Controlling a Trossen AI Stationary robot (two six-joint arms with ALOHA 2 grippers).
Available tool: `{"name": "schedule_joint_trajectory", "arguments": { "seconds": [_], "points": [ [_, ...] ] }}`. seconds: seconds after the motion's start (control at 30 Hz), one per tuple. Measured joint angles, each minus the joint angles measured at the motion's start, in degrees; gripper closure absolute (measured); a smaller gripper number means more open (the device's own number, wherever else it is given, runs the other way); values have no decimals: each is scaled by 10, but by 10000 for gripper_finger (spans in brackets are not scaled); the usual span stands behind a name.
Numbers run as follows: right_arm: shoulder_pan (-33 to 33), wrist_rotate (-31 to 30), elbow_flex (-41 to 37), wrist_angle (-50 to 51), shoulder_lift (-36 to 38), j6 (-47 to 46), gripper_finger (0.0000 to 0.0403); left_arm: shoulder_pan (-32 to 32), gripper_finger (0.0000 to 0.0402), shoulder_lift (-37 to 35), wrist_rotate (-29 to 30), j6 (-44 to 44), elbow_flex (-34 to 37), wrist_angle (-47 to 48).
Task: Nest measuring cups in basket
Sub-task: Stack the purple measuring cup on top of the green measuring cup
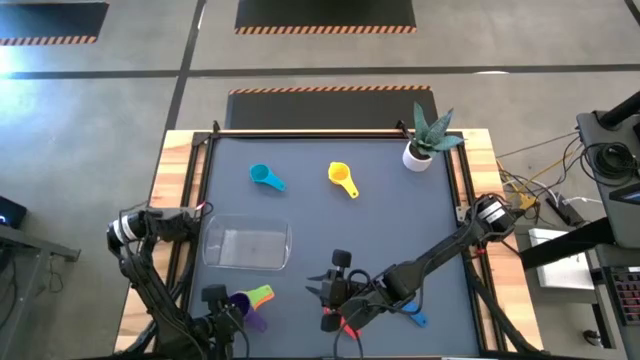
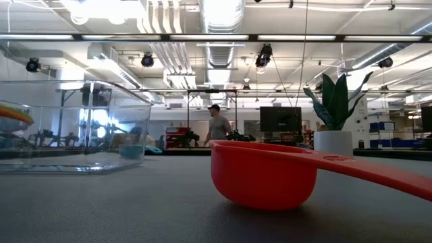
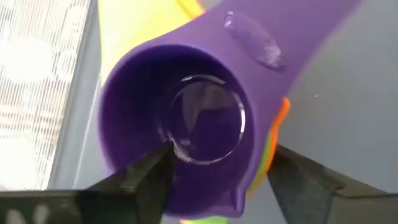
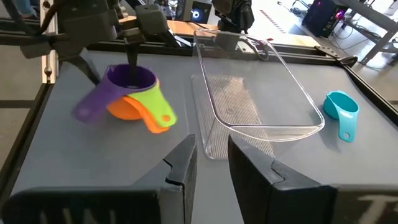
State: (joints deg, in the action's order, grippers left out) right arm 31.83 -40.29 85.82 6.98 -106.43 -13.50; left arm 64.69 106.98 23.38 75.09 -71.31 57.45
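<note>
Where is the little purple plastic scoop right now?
From above, the purple plastic measuring scoop sits near the table's front left, stacked over green and orange scoops, just outside the clear plastic tray, with the left gripper over it.

No readable text anywhere

No word, number, label or brand can be made out on any cup, on the clear basket or on the table; the far room's screens and signs are too small to read.

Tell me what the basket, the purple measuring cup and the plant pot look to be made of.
Basket: clear, glossy plastic by the look; the table shows through its walls.
Purple measuring cup: smooth opaque plastic, probably moulded, with soft sheen.
Plant pot: matte white, ceramic or plastic; cannot tell which.
</note>
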Motion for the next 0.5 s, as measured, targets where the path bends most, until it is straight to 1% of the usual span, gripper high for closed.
{"name": "schedule_joint_trajectory", "arguments": {
  "seconds": [0.1,0.27,0.3,0.33,0.43,0.5],
  "points": [
    [0,0,0,0,0,0,323,0,244,0,0,-11,3,-2],
    [0,0,0,0,0,0,323,0,370,0,-4,-54,-5,-11],
    [0,0,0,0,0,0,323,0,380,0,-3,-63,-8,-11],
    [0,0,0,0,0,0,323,0,381,0,-3,-69,-11,-11],
    [0,0,0,0,0,0,323,0,373,0,-1,-99,-20,-23],
    [0,0,0,0,0,0,323,0,377,0,10,-124,-22,-34]
  ]
}}
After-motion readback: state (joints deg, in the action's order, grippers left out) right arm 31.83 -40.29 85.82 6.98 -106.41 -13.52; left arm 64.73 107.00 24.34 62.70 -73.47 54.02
